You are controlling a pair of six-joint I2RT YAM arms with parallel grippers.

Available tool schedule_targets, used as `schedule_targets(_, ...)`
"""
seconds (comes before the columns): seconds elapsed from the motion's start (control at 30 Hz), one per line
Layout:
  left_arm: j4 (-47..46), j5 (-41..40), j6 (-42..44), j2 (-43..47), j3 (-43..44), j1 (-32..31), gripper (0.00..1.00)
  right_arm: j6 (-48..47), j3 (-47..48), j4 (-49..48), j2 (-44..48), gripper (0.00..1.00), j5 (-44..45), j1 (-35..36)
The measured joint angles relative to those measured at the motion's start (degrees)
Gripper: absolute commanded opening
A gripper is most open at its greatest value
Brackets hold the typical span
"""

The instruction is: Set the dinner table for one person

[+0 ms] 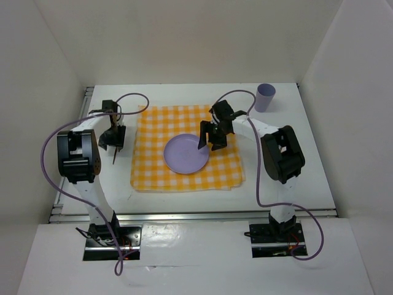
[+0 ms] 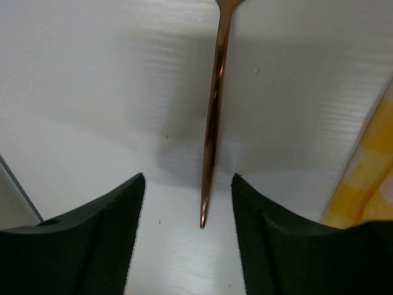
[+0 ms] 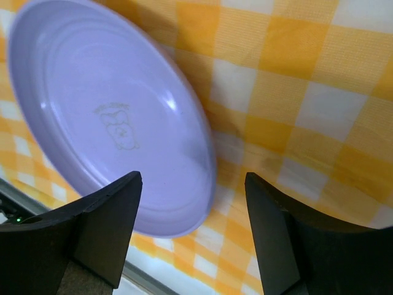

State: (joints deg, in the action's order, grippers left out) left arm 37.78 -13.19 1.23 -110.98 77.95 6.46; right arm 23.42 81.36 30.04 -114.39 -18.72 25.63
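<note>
Glossy plastic plate [image 3: 110, 117]; woven checked cloth [image 3: 295, 92]; polished copper-toned utensil [image 2: 214, 117].

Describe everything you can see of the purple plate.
The plate is round, pale lilac and glossy, plastic by its look. It is shallow, with a raised rim and faint concentric rings in its well. A small pale figure, perhaps an animal, marks its centre. It is empty and lies flat near the middle of the yellow-and-white checked cloth. The open right gripper hangs over its right edge, fingers straddling the rim. Whether they touch it cannot be told.
</note>
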Motion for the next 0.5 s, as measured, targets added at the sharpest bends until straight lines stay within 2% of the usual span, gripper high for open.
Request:
schedule_targets(0.23,0.7,2.5,-0.1,-5.9,6.8,0.0,0.45,-0.4,1.1,1.2,7.2,0.76,2.3,0.0)
schedule_targets(0.43,1.6,5.6,-0.1,-7.9,9.3,0.0,0.17,-0.6,2.2,1.5,13.0,0.76,5.0,0.0)
schedule_targets(0.5,2.4,6.4,0.0,-8.6,10.4,0.0,0.02,-0.6,2.2,1.7,14.3,0.76,5.8,0.0)
